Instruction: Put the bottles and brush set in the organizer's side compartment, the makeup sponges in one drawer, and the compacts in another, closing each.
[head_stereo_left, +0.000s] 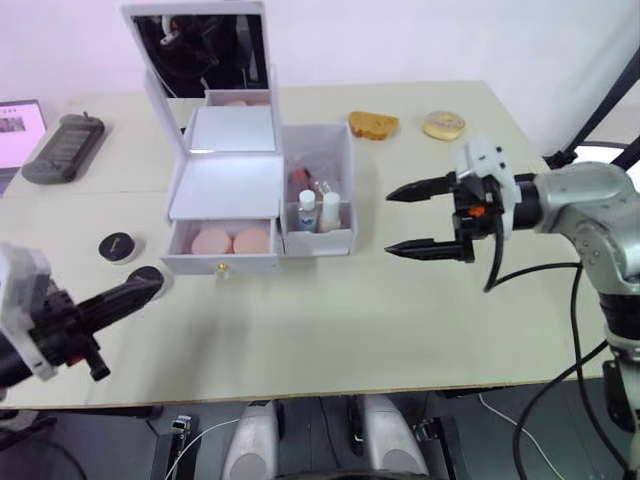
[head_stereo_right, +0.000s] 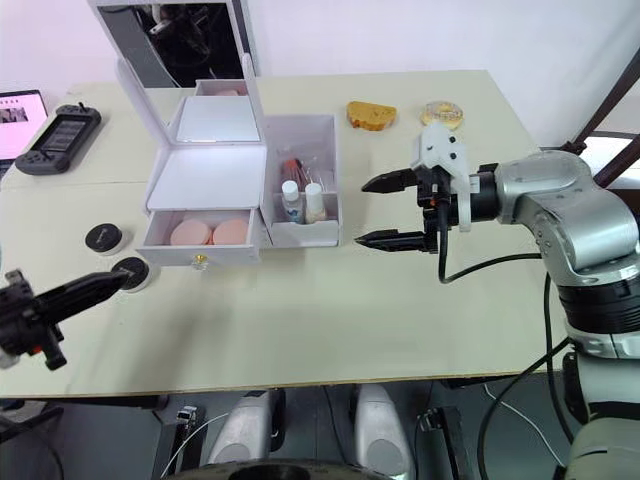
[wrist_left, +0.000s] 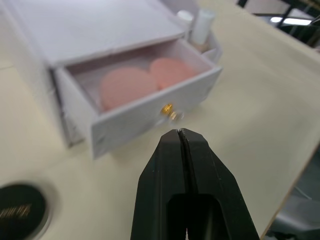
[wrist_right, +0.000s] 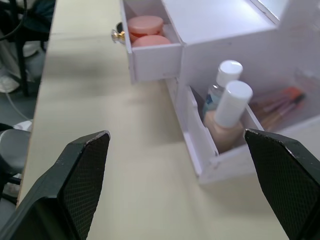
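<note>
The white organizer (head_stereo_left: 225, 185) stands with its mirror lid up. Its side compartment (head_stereo_left: 345, 200) holds two bottles (head_stereo_left: 318, 211) and the brush set (head_stereo_left: 303, 180). The bottom drawer (head_stereo_left: 222, 262) is pulled open with two pink makeup sponges (head_stereo_left: 231, 241) inside. Two black compacts (head_stereo_left: 118, 246) lie on the table to the drawer's left. My left gripper (head_stereo_left: 155, 283) is shut and empty, its tip by the nearer compact (head_stereo_right: 131, 271) and pointing toward the drawer's gold knob (wrist_left: 167, 109). My right gripper (head_stereo_left: 390, 223) hovers open and empty to the right of the side compartment.
A piece of bread (head_stereo_left: 373, 124) and a donut (head_stereo_left: 444, 125) lie at the back right. A grey handheld device (head_stereo_left: 63, 147) and a screen (head_stereo_left: 15, 125) sit at the far left. The table's front edge (head_stereo_left: 300, 390) runs near my arms.
</note>
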